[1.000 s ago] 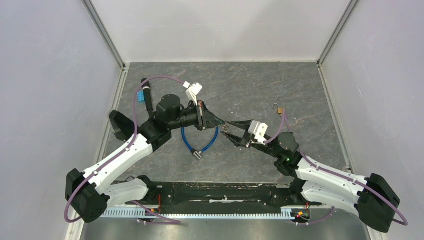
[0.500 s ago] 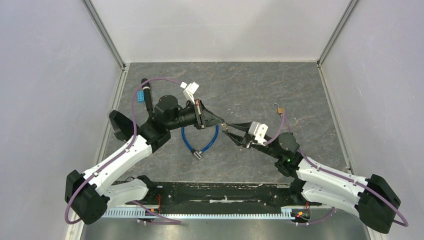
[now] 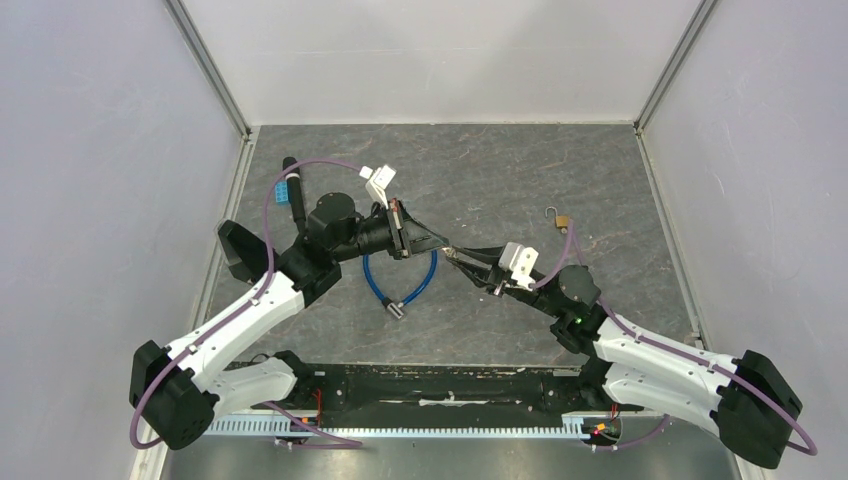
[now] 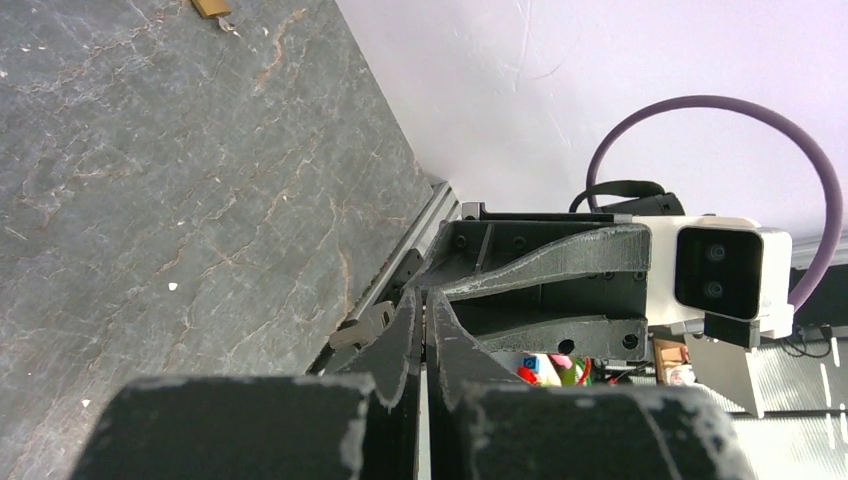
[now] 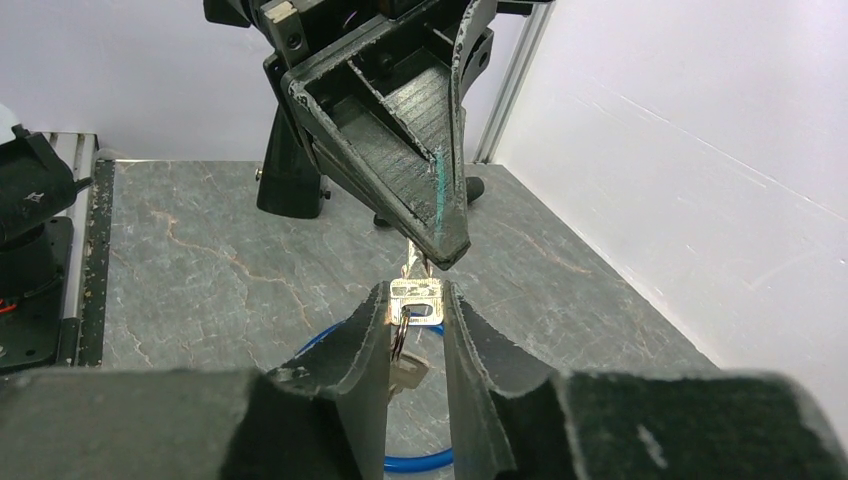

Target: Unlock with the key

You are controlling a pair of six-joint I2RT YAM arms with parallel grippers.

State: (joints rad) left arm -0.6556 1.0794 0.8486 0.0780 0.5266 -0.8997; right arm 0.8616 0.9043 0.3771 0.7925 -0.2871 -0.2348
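A silver key (image 5: 417, 298) on a ring is held in mid-air between both grippers. My right gripper (image 5: 416, 290) is shut on its flat head. Its blade runs up into the tip of my left gripper (image 5: 441, 240), which is shut on it. A second key (image 5: 406, 368) hangs from the ring below. In the top view the two grippers, left (image 3: 440, 247) and right (image 3: 453, 257), meet tip to tip at mid-table. A small brass padlock (image 3: 557, 217) lies on the table to the right, away from both; it also shows in the left wrist view (image 4: 211, 8).
A blue cable loop (image 3: 375, 284) with a metal end lies on the table under the grippers. A black microphone with a blue block (image 3: 290, 190) lies at the far left. Side walls and metal rails border the grey mat (image 3: 500, 170).
The right gripper has stayed at the left gripper's tip. The left gripper has shifted slightly left. The padlock has not moved.
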